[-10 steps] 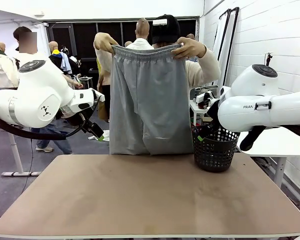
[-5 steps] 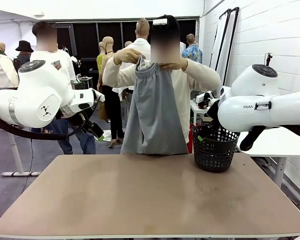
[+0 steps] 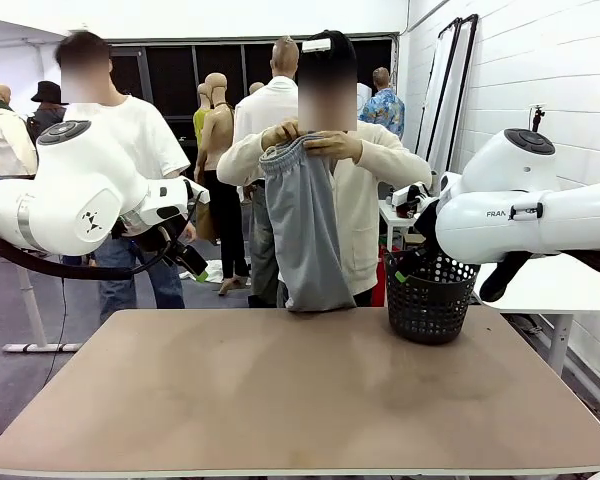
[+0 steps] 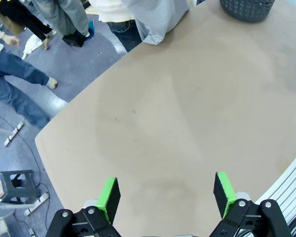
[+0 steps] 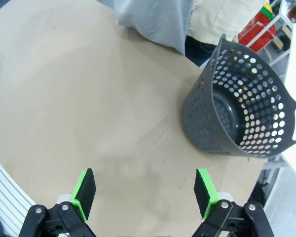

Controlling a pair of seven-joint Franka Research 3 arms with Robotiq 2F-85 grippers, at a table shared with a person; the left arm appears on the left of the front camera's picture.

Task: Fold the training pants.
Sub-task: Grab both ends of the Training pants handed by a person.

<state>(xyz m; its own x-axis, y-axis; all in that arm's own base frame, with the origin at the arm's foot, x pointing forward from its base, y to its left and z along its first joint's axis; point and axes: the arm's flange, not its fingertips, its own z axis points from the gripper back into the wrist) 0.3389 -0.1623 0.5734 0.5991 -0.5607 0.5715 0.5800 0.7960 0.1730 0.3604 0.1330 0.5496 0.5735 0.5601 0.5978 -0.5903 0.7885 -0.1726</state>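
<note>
The person at the far side is holding the pants (image 3: 305, 235) up in the air, one hand (image 3: 282, 135) and the other hand (image 3: 332, 148) gripping the gathered waistband close together at chest height. The grey fabric is hanging down in a narrow, doubled-over strip. Its lower end is reaching the far edge of the worktop (image 3: 300, 400), and whether it is touching the surface cannot be told. The basket (image 3: 427, 295) is standing upright on the far right part of the worktop, beside the hanging pants and apart from them.

The left claw (image 4: 166, 190) is hovering over the bare worktop with its jaws standing wide apart, gripping nothing; the pants are hanging well ahead of it at the far edge. The right claw (image 5: 145, 190) is likewise gaping wide and holding nothing, hanging above the worktop with the basket just ahead of it and the pants farther off.
</note>
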